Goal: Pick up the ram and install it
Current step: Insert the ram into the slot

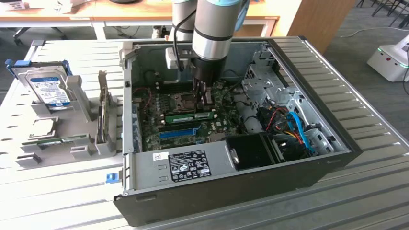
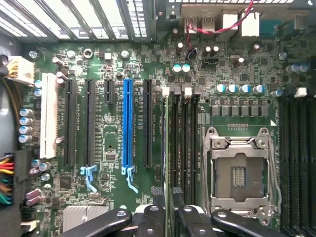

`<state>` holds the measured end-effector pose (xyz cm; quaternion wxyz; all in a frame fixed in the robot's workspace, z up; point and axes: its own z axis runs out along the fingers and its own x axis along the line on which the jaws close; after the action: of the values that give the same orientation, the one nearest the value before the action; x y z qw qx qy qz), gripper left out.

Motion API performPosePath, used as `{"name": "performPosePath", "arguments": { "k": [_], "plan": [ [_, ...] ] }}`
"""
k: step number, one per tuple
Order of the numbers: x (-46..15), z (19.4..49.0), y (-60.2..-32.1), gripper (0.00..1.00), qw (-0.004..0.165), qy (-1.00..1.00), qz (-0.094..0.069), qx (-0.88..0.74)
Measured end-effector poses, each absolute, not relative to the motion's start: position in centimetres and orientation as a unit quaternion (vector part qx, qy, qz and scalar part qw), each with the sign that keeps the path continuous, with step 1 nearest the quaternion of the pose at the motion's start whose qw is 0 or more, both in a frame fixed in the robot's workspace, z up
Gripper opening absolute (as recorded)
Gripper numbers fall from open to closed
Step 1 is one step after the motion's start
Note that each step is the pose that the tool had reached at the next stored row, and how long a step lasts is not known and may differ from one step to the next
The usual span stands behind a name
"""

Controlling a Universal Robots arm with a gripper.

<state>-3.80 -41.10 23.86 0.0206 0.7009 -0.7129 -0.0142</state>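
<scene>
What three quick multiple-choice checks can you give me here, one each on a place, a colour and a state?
1. Where is the tool?
A. inside the case, over the motherboard
B. outside it, at the exterior view's left
C. outside it, at the exterior view's right

2. What colour is the one bright expansion slot?
A. red
B. blue
C. yellow

3. How is the case?
A. closed
B. side open
C. standing upright

Answers:
1 A, the arm reaches down into the case.
2 B, the slot is blue among black ones.
3 B, the motherboard lies exposed.
</scene>
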Motion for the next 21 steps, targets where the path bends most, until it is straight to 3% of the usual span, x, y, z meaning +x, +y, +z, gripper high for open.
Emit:
{"name": "performPosePath", "arguments": {
  "k": [21],
  "plan": [
    [-3.8, 28.3, -41.1, 0.19, 0.021, -0.713, -0.014, 0.701]
  ]
}}
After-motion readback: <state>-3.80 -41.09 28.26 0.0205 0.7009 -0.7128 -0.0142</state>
